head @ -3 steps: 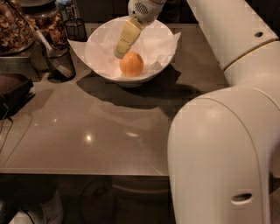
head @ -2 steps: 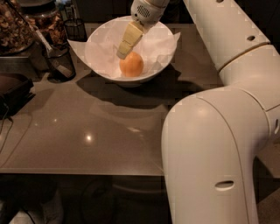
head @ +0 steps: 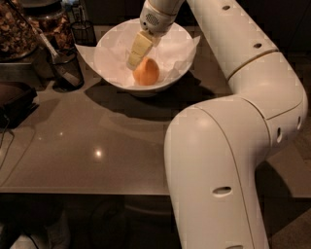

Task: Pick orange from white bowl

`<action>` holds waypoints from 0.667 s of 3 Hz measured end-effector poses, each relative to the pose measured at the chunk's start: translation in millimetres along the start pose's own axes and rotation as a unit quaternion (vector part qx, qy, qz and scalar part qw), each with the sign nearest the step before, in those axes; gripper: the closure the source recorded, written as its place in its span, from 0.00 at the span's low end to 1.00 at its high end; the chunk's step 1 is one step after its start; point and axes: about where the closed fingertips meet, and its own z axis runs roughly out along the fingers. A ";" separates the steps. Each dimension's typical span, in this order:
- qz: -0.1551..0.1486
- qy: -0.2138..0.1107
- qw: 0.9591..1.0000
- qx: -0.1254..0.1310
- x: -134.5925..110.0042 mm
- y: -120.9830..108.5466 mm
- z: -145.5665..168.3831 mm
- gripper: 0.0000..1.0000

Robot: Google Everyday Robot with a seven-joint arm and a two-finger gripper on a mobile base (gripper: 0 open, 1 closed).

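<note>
The orange [head: 146, 72] lies in the white bowl [head: 112, 44], which is lined with crinkled white paper and stands at the far middle of the grey table. My gripper [head: 134, 60] reaches down into the bowl from above. Its yellowish tip is right at the orange's upper left side. The orange rests on the paper at the bowl's bottom. The arm's white wrist [head: 156, 14] hangs over the bowl's far rim.
A black mesh cup [head: 66, 67] with a utensil stands just left of the bowl, and another [head: 83, 32] stands behind it. Jars of brown snacks [head: 17, 29] are at the far left. My arm's large white elbow [head: 228, 160] fills the right foreground.
The gripper has stayed in the bowl at the orange's upper left. The arm's elbow has swung left, filling less of the foreground. The orange has not moved.
</note>
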 end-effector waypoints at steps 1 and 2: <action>-0.002 0.013 1.000 -0.009 -4.1 3.2 16.1 0.25; 0.000 0.023 1.000 -0.015 -3.5 5.7 26.3 0.27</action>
